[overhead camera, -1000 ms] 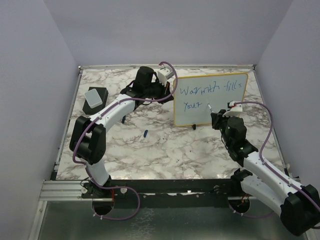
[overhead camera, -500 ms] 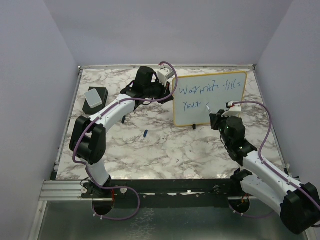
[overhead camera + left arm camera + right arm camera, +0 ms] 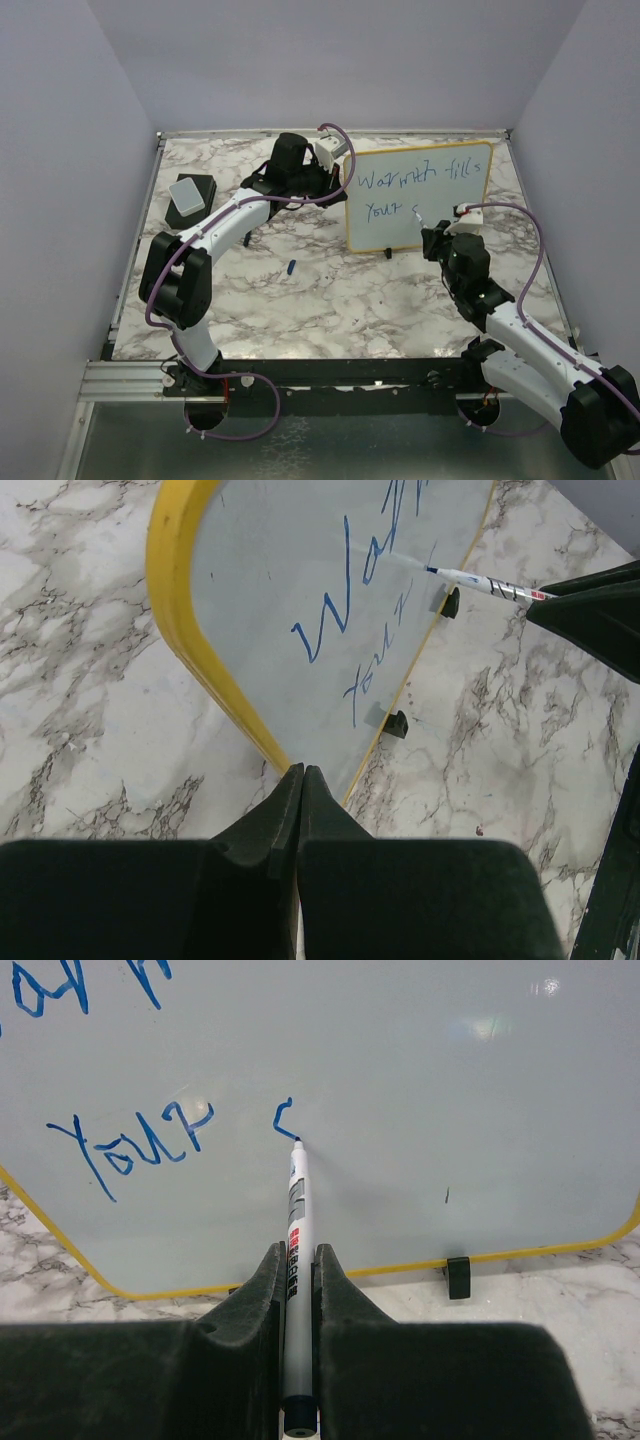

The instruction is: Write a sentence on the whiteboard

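- The right pincer [image 3: 295,1252] is clamped on a slim white marker with a blue tip [image 3: 297,1200], which points straight ahead onto the white, yellow-framed whiteboard [image 3: 470,1080].
- The blue handwritten sentence [image 3: 130,1145]: "your" lies left of the tip, and a small curl sits right at it.
- The left pincer [image 3: 300,780] is pressed fully together, its tips at the board's frame above the marbled desk [image 3: 90,680].

I count one whiteboard [image 3: 430,195] and one marker [image 3: 296,1200] at the right pincer [image 3: 297,1255]. One eraser [image 3: 190,197] and one blue bit [image 3: 290,266] lie to its left.
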Controlling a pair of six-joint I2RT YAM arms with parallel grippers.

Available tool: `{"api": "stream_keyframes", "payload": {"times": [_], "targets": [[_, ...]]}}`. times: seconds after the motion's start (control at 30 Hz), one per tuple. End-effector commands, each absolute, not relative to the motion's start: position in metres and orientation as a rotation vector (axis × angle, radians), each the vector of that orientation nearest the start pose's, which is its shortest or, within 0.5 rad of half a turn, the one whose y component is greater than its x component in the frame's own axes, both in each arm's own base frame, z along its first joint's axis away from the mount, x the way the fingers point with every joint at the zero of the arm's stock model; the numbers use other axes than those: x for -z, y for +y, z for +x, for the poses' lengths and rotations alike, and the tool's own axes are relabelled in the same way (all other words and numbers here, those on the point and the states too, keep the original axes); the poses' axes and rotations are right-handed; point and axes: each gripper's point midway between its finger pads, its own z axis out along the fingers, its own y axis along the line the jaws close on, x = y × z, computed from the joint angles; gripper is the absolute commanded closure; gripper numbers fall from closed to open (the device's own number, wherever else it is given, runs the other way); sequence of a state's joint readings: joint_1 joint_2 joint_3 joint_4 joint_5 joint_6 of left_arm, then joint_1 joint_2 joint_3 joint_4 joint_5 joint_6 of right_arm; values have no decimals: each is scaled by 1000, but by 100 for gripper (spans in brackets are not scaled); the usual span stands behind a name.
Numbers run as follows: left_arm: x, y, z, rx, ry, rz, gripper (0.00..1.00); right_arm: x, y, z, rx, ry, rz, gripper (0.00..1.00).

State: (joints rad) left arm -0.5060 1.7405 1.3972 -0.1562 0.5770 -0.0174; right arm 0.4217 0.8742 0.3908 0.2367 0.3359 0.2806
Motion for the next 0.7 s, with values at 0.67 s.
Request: {"api": "stream_keyframes", "payload": {"times": [0.67], "targets": [[-228,-325,377,931,1860,883,100,-208,89,336,-163,1687,107,99]]}}
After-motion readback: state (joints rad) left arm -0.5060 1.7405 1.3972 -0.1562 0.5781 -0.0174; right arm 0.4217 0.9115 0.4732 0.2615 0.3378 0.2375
